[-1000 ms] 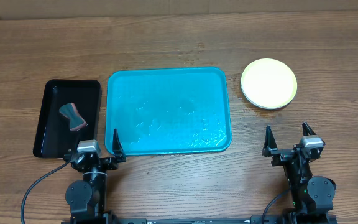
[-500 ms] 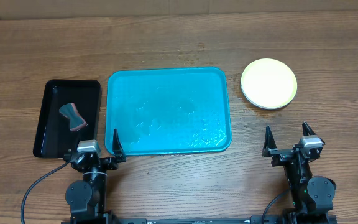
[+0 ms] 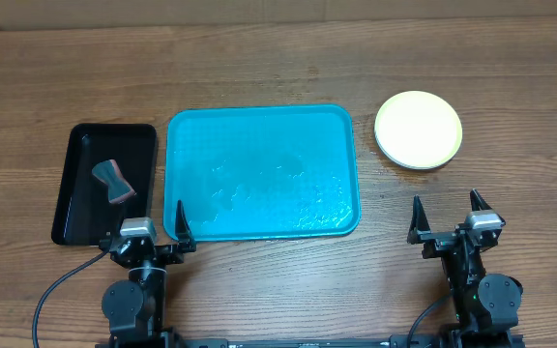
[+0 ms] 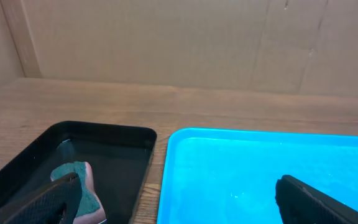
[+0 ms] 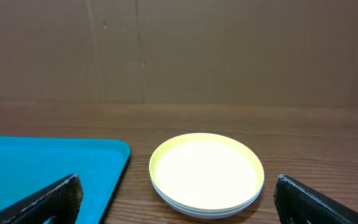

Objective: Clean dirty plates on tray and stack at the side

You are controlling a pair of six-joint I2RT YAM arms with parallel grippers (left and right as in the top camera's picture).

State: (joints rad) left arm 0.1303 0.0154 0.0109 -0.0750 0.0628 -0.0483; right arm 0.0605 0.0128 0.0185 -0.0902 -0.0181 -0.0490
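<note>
Plates stacked on worktop, right of tray; both arms at near edge.

Item: plates [image 3: 418, 130], stacked, yellow-green one on top, a white rim showing beneath; on the wooden worktop [image 3: 278, 58], right of the turquoise tray [image 3: 262, 172] and apart from it. Tray: centre of worktop, wet sheen on its near half. Black tray [image 3: 104, 184]: just left of it, with a sponge [image 3: 112, 181] inside. Left end effector [image 4: 178, 183]: spread wide, gripping nothing. Right end effector [image 5: 178, 182]: spread wide, gripping nothing.
</note>
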